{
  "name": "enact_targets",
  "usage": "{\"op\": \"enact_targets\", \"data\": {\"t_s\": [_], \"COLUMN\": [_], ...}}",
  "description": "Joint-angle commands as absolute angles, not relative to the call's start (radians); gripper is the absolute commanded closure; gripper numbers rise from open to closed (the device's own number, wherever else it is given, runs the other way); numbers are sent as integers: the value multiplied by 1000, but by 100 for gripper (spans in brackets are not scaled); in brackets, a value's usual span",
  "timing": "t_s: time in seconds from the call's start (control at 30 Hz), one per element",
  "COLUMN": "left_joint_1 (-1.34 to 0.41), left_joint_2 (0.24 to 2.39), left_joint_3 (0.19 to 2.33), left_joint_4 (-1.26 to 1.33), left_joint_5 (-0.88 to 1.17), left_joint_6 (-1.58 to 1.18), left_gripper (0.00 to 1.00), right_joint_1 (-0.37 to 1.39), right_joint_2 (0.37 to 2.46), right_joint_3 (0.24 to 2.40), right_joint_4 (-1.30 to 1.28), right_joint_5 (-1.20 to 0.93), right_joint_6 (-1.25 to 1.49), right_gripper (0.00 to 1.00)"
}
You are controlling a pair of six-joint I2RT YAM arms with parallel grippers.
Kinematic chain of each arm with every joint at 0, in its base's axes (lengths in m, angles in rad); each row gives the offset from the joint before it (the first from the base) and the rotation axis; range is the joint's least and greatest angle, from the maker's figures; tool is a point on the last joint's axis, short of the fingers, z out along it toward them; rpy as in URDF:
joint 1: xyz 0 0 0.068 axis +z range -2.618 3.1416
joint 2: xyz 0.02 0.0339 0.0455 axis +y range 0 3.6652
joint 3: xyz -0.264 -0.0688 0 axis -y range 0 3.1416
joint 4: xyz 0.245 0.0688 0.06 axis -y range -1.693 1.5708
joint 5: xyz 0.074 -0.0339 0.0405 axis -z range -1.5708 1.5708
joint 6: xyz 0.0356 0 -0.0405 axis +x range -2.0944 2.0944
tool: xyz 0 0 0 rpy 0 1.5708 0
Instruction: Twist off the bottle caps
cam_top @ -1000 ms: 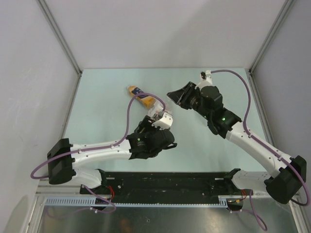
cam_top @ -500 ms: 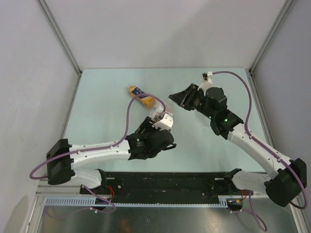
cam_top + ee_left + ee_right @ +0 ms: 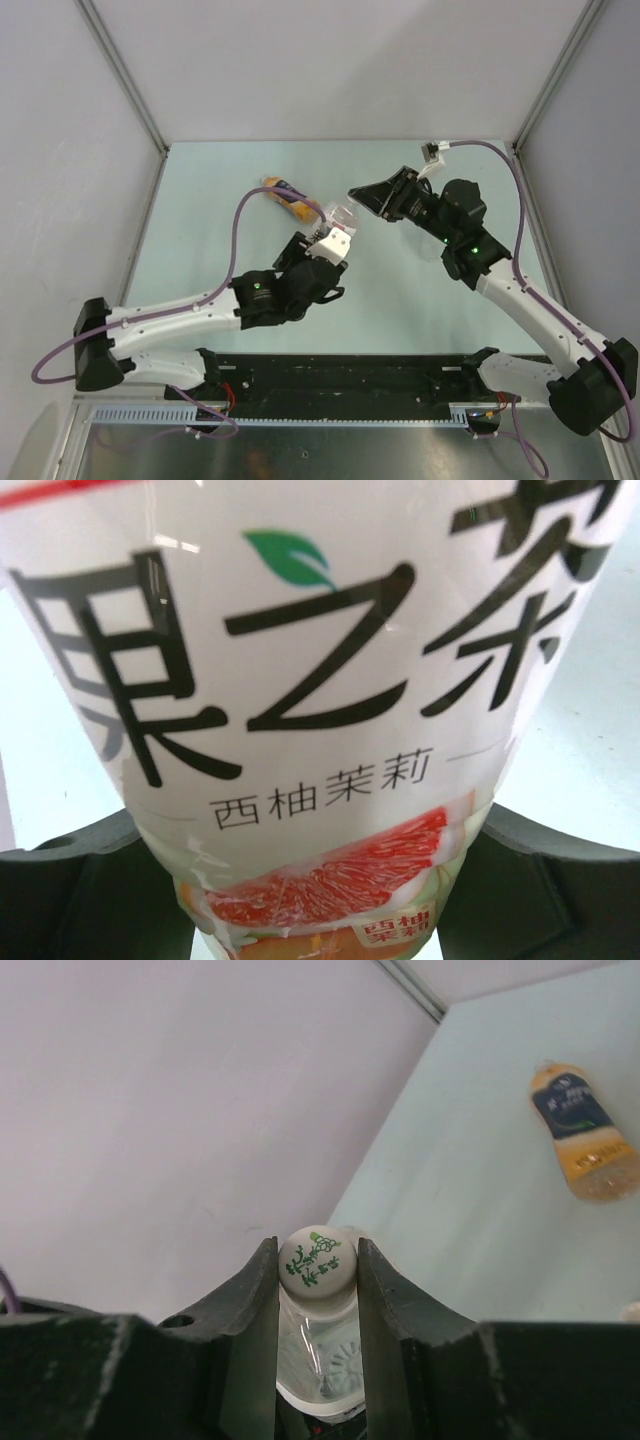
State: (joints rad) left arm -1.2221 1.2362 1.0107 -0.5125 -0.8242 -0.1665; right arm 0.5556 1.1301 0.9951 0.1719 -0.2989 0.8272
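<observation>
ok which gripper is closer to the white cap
Right. The right gripper is clamped on the white cap; the left gripper grips the bottle lower down, around its labelled body.

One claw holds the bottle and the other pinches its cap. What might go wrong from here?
The right gripper pinches the small round cap right at its fingertips, so it may slip off when twisting. The left gripper clamps the bottle on its glossy label, so the bottle might spin with the cap instead of unscrewing.
</observation>
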Motion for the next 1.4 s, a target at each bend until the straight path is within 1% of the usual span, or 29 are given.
{"op": "enact_targets", "data": {"t_s": [0.0, 0.37, 0.6, 0.83, 1.03, 1.37], "left_joint_1": [-1242, -1201, -1182, -1173, -1166, -1155], "left_joint_2": [1162, 1083, 1065, 1011, 948, 928], "left_joint_3": [1076, 1112, 1101, 1090, 1063, 1034], "left_joint_4": [-476, -469, -457, -448, -441, -422], "left_joint_5": [-604, -194, 79, 338, 475, 560], "left_joint_6": [-28, -2, -2, 75, 127, 138], "left_gripper": [90, 88, 88, 86, 82, 82], "right_joint_1": [545, 528, 522, 499, 446, 433], "right_joint_2": [1080, 1051, 1068, 1077, 1096, 1110], "right_joint_3": [1000, 1000, 1000, 1000, 1000, 993], "right_joint_4": [329, 377, 452, 547, 704, 910], "right_joint_5": [-369, -449, -555, -701, -862, -1027], "right_joint_6": [855, 797, 801, 801, 888, 947], "right_gripper": [100, 100, 100, 100, 100, 100]}}
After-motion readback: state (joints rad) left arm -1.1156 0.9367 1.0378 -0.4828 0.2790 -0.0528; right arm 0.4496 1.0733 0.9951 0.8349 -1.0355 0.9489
